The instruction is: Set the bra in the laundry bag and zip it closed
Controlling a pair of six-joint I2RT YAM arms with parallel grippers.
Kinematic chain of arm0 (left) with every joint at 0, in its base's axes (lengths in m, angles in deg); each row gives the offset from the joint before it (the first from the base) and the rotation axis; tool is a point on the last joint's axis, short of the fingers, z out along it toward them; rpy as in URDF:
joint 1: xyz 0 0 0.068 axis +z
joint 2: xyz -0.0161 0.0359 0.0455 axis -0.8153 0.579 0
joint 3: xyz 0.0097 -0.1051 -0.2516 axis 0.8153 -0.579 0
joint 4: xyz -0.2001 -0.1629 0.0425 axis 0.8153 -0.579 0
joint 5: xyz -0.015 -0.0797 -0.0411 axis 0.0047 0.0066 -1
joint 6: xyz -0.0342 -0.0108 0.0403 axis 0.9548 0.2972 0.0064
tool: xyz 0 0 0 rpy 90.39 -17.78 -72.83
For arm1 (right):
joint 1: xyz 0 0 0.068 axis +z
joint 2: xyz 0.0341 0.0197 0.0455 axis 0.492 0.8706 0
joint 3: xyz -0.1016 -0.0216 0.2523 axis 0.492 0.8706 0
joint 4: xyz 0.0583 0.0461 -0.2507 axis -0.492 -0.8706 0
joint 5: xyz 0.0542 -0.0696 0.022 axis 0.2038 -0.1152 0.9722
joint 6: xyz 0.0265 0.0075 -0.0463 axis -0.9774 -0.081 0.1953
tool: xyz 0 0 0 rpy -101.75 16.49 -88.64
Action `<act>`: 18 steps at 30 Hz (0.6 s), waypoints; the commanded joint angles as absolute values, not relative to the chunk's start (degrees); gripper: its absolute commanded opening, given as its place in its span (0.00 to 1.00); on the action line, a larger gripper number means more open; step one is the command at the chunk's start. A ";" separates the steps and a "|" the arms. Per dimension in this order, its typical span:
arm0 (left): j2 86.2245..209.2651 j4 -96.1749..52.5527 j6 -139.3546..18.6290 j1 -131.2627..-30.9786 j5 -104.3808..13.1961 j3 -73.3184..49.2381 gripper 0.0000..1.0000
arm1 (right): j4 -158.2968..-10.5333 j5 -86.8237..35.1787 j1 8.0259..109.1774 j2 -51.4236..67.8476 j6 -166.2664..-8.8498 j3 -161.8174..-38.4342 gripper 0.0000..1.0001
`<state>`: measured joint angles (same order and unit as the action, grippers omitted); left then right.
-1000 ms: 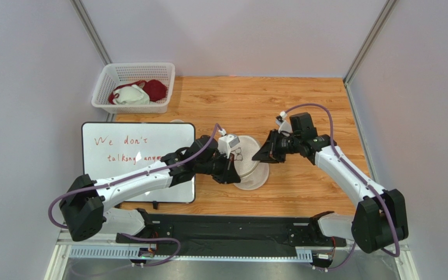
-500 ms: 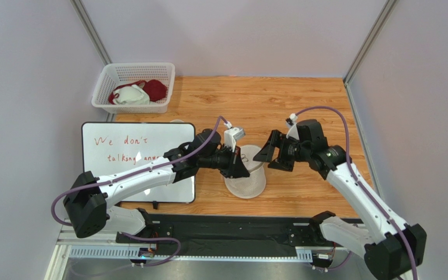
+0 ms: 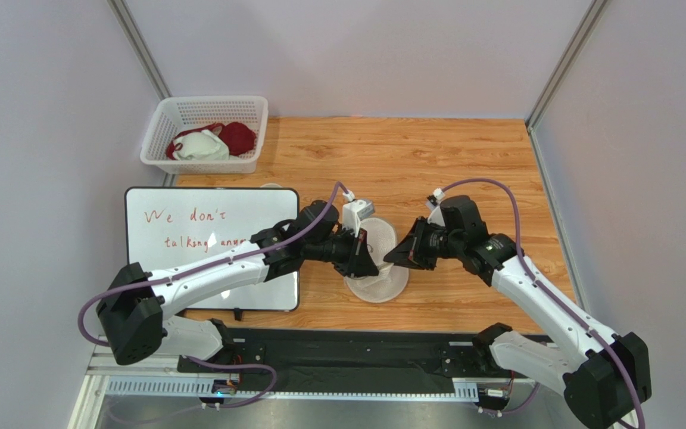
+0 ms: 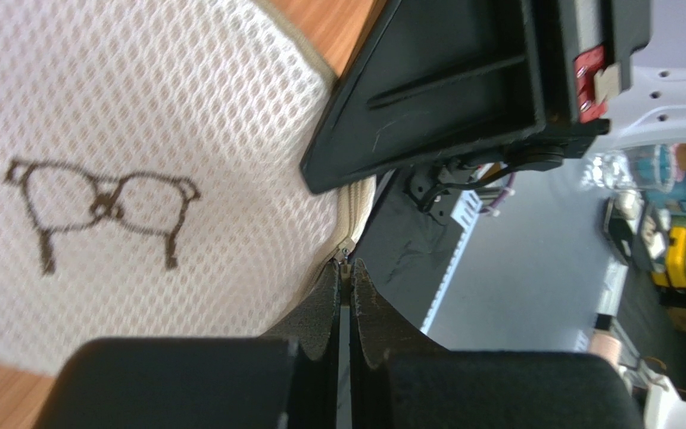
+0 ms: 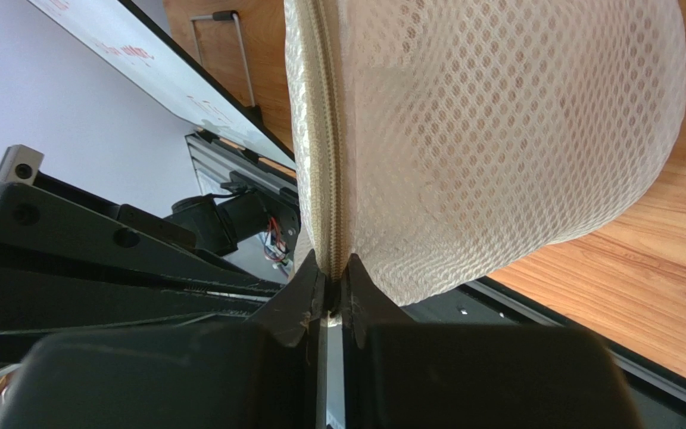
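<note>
The laundry bag [image 3: 379, 279], an off-white mesh pouch, is held up on edge between my two grippers at the table's middle front. My left gripper [image 3: 370, 260] is shut on the zipper pull [image 4: 344, 260] at the bag's rim, next to the face [image 4: 141, 107] with the black bra drawing [image 4: 101, 201]. My right gripper [image 3: 395, 258] is shut on the zipped rim seam [image 5: 324, 134] from the other side, with the mesh dome [image 5: 499, 116] bulging to its right. The zipper looks closed along the stretch I see. The bra drawing is visible.
A white lattice basket [image 3: 160, 134] at the back left holds a dark red garment [image 3: 239, 136] and a white garment [image 3: 202, 147]. A whiteboard [image 3: 203, 232] with red writing lies left of the bag, under the left arm. Black rail along the near edge [image 3: 347, 353].
The left gripper moved slightly and still holds the bag up on edge. The right gripper drew back, then came in nearer the front and now pinches the rim.
</note>
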<state>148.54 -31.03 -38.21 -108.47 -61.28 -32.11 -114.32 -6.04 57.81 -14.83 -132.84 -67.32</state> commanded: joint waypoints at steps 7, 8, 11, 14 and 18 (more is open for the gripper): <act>137.38 -43.16 -45.57 -107.71 -53.50 -36.40 0.00 | -112.57 2.62 49.17 -15.22 -128.20 -68.26 0.00; 137.46 -43.51 -45.84 -107.79 -54.11 -35.96 0.00 | -111.17 3.96 48.90 -13.91 -128.38 -68.78 0.00; 138.17 -42.64 -45.40 -107.79 -55.34 -35.34 0.00 | -110.11 5.30 48.90 -11.62 -128.29 -70.02 0.00; 139.75 -39.48 -44.00 -107.80 -58.41 -34.03 0.00 | -109.40 5.65 49.25 -9.16 -127.24 -72.56 0.01; 142.64 -33.51 -40.58 -107.80 -60.01 -32.53 0.00 | -112.46 5.56 50.83 -4.76 -124.52 -77.91 0.25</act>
